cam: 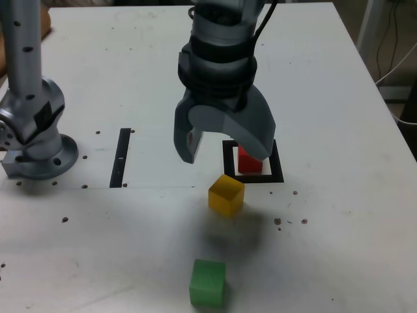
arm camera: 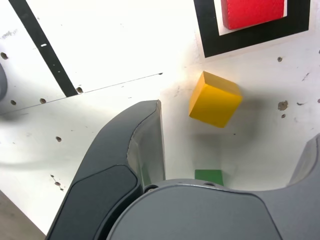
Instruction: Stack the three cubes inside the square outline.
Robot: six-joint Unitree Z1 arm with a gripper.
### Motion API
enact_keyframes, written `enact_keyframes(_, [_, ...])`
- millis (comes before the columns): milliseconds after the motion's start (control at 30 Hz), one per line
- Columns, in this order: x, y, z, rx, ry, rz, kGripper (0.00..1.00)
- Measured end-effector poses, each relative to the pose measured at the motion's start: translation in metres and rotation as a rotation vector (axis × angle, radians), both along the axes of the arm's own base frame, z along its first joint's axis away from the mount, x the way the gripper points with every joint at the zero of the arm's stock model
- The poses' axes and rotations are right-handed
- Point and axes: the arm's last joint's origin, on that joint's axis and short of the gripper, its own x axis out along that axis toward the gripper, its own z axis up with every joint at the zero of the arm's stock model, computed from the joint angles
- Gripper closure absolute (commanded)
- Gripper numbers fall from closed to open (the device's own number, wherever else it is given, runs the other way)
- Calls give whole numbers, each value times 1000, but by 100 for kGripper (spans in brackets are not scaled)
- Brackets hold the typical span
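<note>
The red cube (cam: 247, 160) (arm camera: 252, 11) sits inside the square outline (cam: 278, 177) (arm camera: 250, 41). Just in front of the outline, outside it, rests the yellow cube (cam: 226, 194) (arm camera: 215, 99), turned at an angle. Nearer the table's front edge stands the green cube (cam: 208, 282) (arm camera: 209, 176). My gripper (cam: 225, 154) (arm camera: 237, 131) hangs open above the table, over the yellow cube and the outline's near side, with nothing between its fingers. In the exterior view one finger (cam: 260, 140) hides part of the red cube and the outline.
A thin black strip (cam: 121, 156) (arm camera: 42, 47) lies on the white table to the exterior view's left of the outline. The arm's grey base (cam: 36, 140) stands at the far left. Cables (cam: 397, 59) hang beyond the table's right edge.
</note>
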Motion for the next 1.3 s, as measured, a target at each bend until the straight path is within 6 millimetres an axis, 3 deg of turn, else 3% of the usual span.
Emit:
enact_keyframes(267, [-17,-14,8,10,3,-278,1])
enact_keyframes(467, [-19,-15,-3,30,11,-390,1])
enact_keyframes(733, [-12,-19,-21,14,-16,-404,1])
enact_keyframes(1000, [-4,-24,-54,23,56,-377,1])
enact_keyframes(1300, [4,-28,-67,16,22,-362,1])
